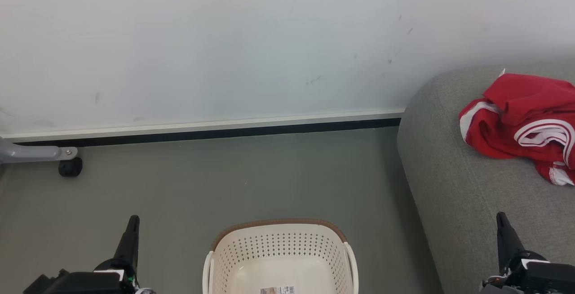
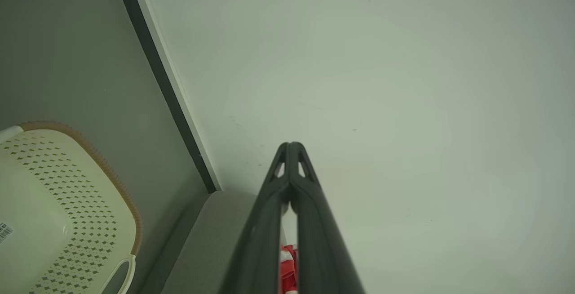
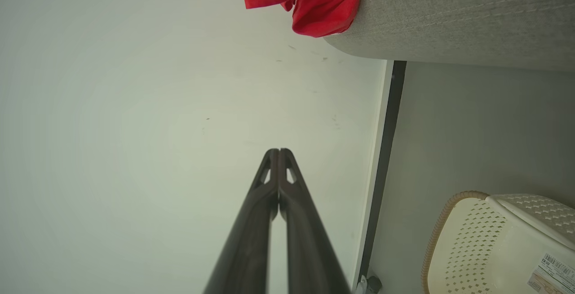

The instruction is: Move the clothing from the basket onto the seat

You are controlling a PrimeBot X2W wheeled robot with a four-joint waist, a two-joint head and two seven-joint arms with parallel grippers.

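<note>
The clothing point(image 1: 521, 127) lies in a crumpled red heap with white bands on the seat point(image 1: 453, 186), up by the seat's far edge next to the wall point(image 1: 224, 37); in the right wrist view a fold of it laps over that rounded edge; the basket point(image 1: 278, 244) stands on the grey floor point(image 1: 269, 172), just off the seat's left side and apart from it, its brown rim toward the wall and a label point(image 1: 278, 290) on its cream bottom; the left gripper point(image 1: 133, 220) hovers over the floor to the basket's left, its two dark fingers pressed together and holding nothing; the right gripper point(image 1: 502, 217) hovers above the seat's near part, well apart from the clothing, its fingers likewise closed tip to tip on nothing; a dark skirting strip point(image 1: 202, 133) runs along the foot of the wall; a grey leg with a black caster point(image 1: 70, 167) sits at the floor's far left, by the skirting.
</note>
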